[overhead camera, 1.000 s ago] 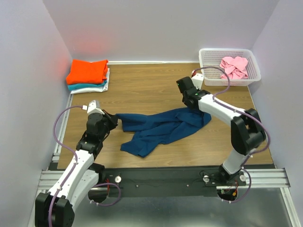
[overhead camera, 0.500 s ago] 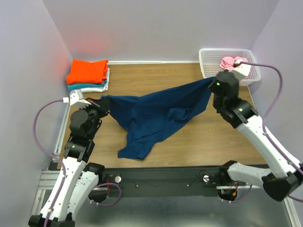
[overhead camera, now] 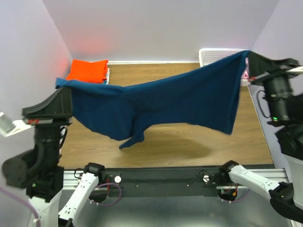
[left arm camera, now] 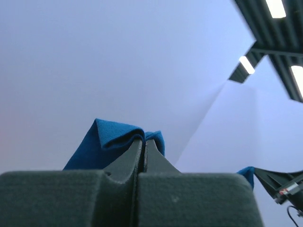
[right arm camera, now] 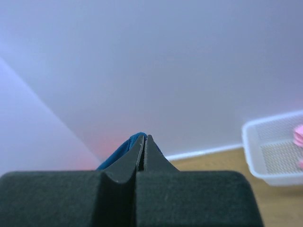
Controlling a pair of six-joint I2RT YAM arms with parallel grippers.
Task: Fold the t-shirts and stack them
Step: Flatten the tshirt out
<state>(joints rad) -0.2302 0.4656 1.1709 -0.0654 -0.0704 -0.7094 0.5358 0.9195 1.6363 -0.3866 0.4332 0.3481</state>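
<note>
- item: navy t-shirt [overhead camera: 180, 101], held in the air and spread wide between both arms, well above the tabletop [overhead camera: 170, 142]; its upper edge is pulled nearly taut and its lower edge sags.
- left claw [overhead camera: 65, 86]: clenched on a small fold of navy cloth at the shirt's left end; the left wrist view shows the jaws pressed together with fabric bunched above the tips.
- right claw [overhead camera: 248, 53]: clenched on the shirt's right end; the right wrist view shows only a sliver of blue between the closed jaws.
- handling, judged: light, soft and limp with no stiffness; it drapes and twists freely. one bunched part, perhaps a sleeve, dangles lowest at centre-left. not fragile, but a thin pinch could slip under a hard pull.
- where to hold, judged: edge corners as gripped now; the right pinch looks shallow.
- orange t-shirt [overhead camera: 88, 70]: tops a folded stack in the far left corner, partly hidden behind the raised cloth; the layers beneath are hard to see.
- basket [overhead camera: 214, 52]: white lattice, far right corner, mostly hidden by the shirt; something pink [right arm camera: 298, 135] lies inside.
- obstructions, judged: the stack and basket flank the lay-down area, and the side walls stand close to both claws.
</note>
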